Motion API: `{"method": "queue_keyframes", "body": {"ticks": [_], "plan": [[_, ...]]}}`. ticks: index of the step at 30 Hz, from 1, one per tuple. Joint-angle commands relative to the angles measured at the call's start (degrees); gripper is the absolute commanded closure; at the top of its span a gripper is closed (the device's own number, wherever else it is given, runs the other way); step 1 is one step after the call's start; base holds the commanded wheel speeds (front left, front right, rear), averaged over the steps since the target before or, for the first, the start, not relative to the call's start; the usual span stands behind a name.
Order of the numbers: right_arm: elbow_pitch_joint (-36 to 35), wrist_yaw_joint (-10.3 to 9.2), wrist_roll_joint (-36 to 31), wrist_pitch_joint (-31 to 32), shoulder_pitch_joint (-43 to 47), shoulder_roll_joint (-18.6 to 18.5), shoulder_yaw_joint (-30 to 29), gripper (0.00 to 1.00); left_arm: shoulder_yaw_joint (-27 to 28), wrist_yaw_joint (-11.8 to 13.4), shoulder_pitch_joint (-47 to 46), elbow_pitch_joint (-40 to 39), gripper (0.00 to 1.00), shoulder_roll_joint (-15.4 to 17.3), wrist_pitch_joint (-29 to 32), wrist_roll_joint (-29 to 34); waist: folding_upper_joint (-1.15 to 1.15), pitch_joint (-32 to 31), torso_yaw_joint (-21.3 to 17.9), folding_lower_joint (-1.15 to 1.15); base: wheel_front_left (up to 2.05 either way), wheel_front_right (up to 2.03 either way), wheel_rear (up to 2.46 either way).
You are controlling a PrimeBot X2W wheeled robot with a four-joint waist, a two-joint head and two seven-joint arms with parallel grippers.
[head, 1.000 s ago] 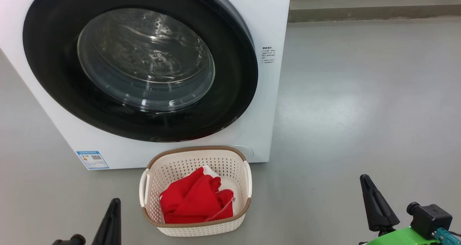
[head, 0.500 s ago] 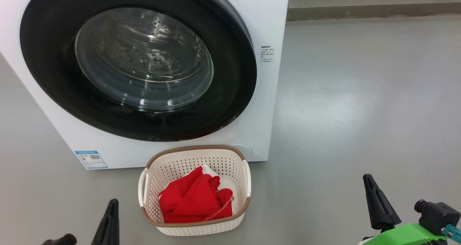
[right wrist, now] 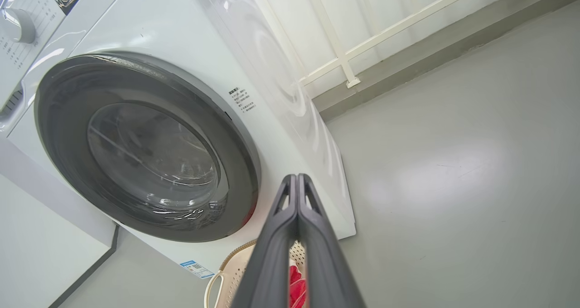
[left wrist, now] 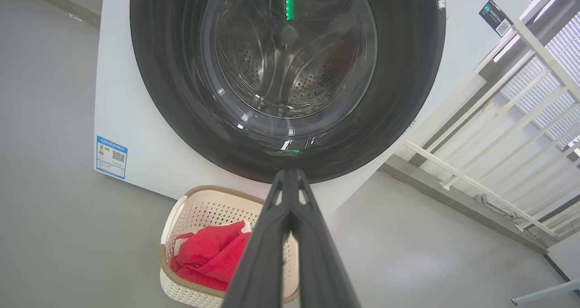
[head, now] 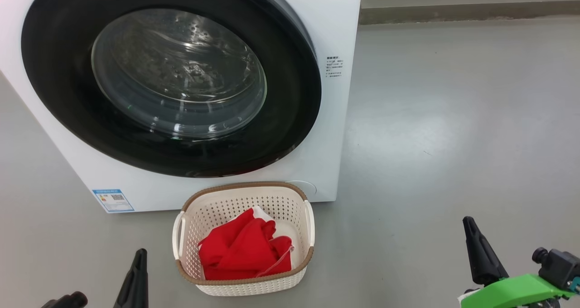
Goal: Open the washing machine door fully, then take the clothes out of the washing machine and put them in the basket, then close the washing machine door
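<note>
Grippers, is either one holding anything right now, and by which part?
Nothing is held. The left gripper and the right gripper are both shut and empty, clear of the clothes lying in the basket.

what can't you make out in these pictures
- Blue label print, head view: too small to read.
- Basket bottom, head view: covered by the clothes.
- Anything left behind the washing machine door, head view: glare on its glass.
- Basket, right wrist view: mostly behind the right gripper and its fingers, cut off by the bottom edge.
</note>
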Motion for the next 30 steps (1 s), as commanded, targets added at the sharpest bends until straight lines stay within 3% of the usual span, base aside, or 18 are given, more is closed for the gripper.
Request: {"method": "queue_keyframes", "body": {"ticks": [1,30], "plan": [[-1.2,-0.02,1.7,0.5,-3.3,-0.9,0.0,1.0,0.9,-0.3,-2.5,-1.0,1.0,0.4,0.5,-1.9,0.0,0.0,0.0,0.0,0.0,0.0,0.0],[0.2,-0.04,20.1,5.3,-5.7,-1.3,-1.1,1.0,1.8,-0.5,-4.6,0.5,1.0,0.5,5.3,-21.4,0.0,0.6,-0.6,0.0,0.0,0.0,0.0]]}}
